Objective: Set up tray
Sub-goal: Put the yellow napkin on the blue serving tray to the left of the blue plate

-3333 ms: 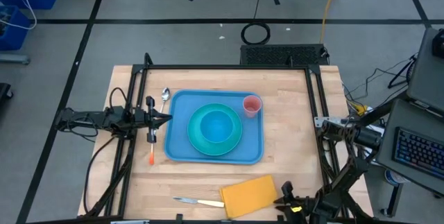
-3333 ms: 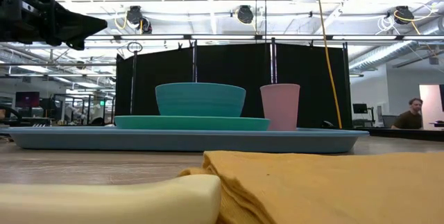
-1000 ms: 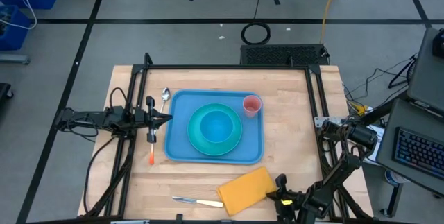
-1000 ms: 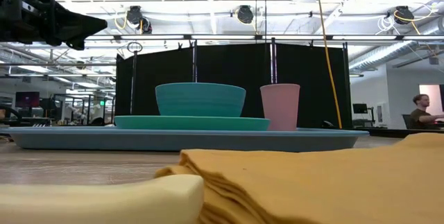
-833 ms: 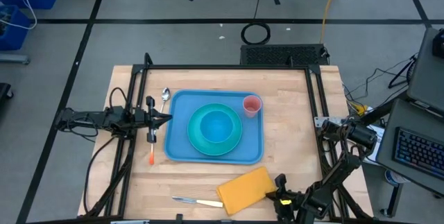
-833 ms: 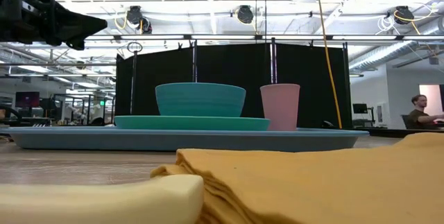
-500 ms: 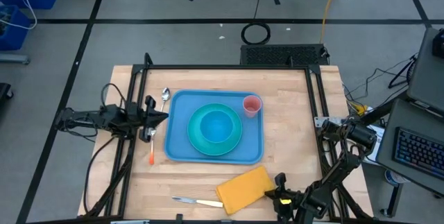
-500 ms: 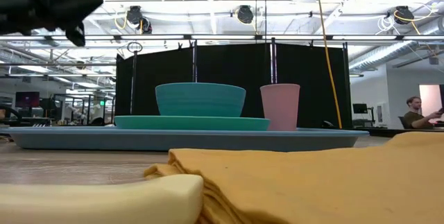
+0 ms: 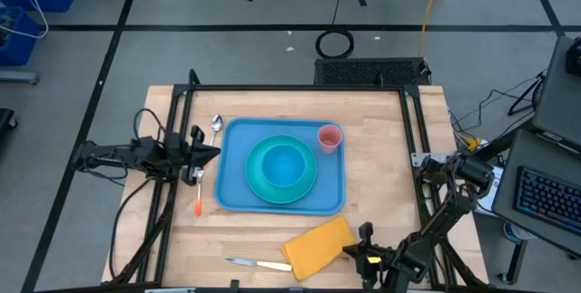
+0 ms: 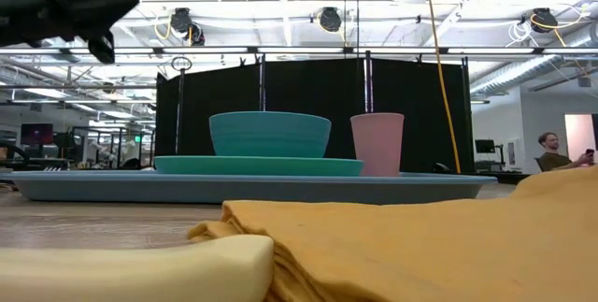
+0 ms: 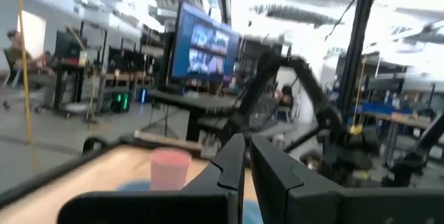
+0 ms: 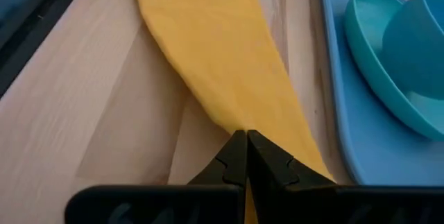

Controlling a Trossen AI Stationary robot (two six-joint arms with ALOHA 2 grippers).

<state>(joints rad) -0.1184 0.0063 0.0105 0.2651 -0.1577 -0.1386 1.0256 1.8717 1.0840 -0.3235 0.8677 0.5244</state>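
Note:
The blue tray [image 9: 234, 198] lies mid-table and carries a turquoise plate [image 9: 257, 182], a bowl [image 9: 283, 162] and a pink cup [image 9: 329, 137]. A folded yellow napkin [image 9: 316, 246] lies on the wood near the table's front edge, right of a knife [image 9: 259, 264]. My right gripper [image 9: 354, 252] is shut on the napkin's right end. My left gripper [image 9: 214, 152] hovers shut and empty by the tray's left rim, above the table, tipped a little upward [image 10: 112, 7]. My right gripper pinches the napkin's right end [image 12: 244, 123] between its two fingers, coming from the table's near right and slanting down. The fold has several layers. The held end is raised [image 10: 561, 190], while the rest [image 12: 201, 37] lies on the wood.
A spoon [image 9: 216, 126] lies beside the tray's far left corner and an orange-handled utensil [image 9: 198, 204] along its left side. The knife's cream handle [image 10: 131, 269] lies at the napkin's left edge. Black frame rails [image 9: 300, 88] run along the table's edges.
My right gripper has drawn the napkin a little toward the table's left, lifting its held end; the napkin's free edge has slid closer over the knife handle. My left gripper has rolled about its own axis and tipped upward, staying in place.

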